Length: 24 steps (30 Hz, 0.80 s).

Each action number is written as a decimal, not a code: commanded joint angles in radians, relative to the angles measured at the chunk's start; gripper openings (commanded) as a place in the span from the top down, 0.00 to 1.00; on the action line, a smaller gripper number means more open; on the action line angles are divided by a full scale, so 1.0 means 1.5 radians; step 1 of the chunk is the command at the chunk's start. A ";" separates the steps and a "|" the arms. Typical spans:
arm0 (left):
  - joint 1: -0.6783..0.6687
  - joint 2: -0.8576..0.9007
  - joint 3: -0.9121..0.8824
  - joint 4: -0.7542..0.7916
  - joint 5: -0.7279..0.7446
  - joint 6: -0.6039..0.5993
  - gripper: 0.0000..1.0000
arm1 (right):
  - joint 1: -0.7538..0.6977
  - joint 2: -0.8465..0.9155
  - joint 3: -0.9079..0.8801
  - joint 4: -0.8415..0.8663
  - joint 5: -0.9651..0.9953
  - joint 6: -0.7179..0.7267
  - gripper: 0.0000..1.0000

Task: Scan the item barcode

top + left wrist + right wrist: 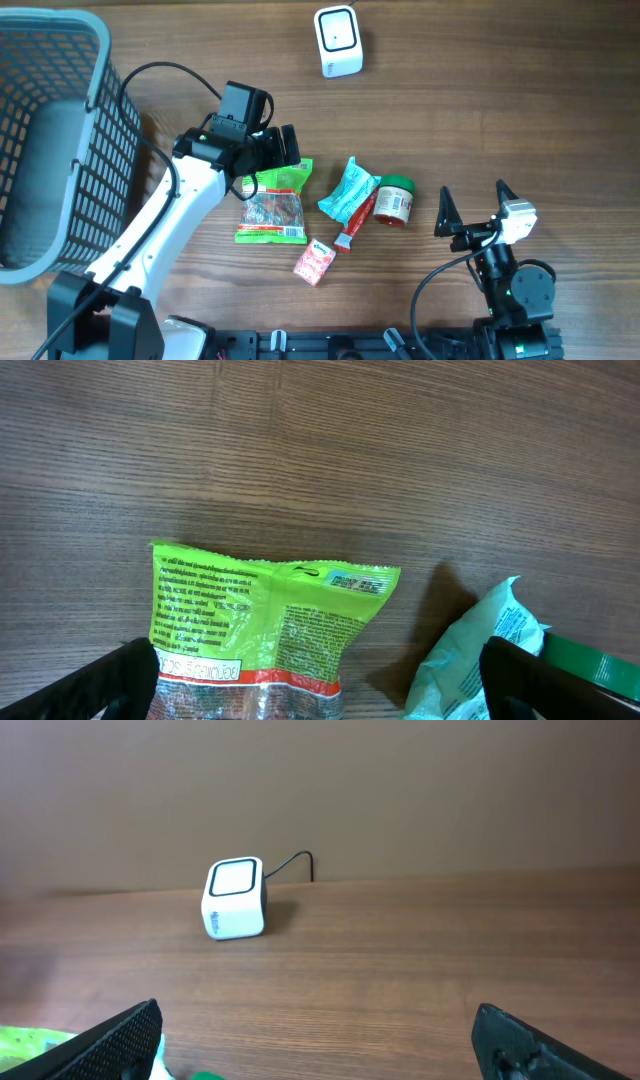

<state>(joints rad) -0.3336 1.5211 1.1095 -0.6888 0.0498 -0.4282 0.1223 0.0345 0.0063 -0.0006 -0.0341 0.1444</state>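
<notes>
Item: green snack bag (272, 205), flat on the bench, left of a teal packet (348, 190).
Scanner (338, 41): far side, well apart.
Left end effector (285, 150): fingers apart, over the bag's far edge, holding nothing.
Right end effector (474, 206): apart, empty, near right.
We judge the task barely begun: pick-up and scan remain.

Open table (500, 100) lies between the far-edge scanner (338, 40) and the bunched bag (273, 205), pouch (348, 190) and jar (394, 200); a basket (112, 160) blocks the left edge.

Left hand (290, 146), right hand (473, 201), both spread wide
</notes>
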 commanded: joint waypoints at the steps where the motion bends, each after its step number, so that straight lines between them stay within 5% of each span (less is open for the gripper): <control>1: 0.001 -0.001 0.004 0.000 0.004 0.003 0.00 | -0.003 -0.003 0.026 -0.035 -0.011 0.050 0.00; 10: 0.001 -0.001 0.004 0.000 0.004 0.003 0.00 | -0.003 0.154 0.409 -0.341 0.006 0.068 0.00; 18: 0.001 -0.001 0.004 0.000 0.004 0.003 0.00 | -0.003 0.646 0.969 -0.904 -0.083 0.064 0.00; 24: 0.001 -0.001 0.004 0.000 0.004 0.003 0.00 | -0.003 0.924 1.122 -0.970 -0.218 0.076 0.00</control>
<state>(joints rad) -0.3336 1.5211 1.1091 -0.6910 0.0502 -0.4282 0.1204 1.2976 1.6463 -1.4448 -0.2161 0.2428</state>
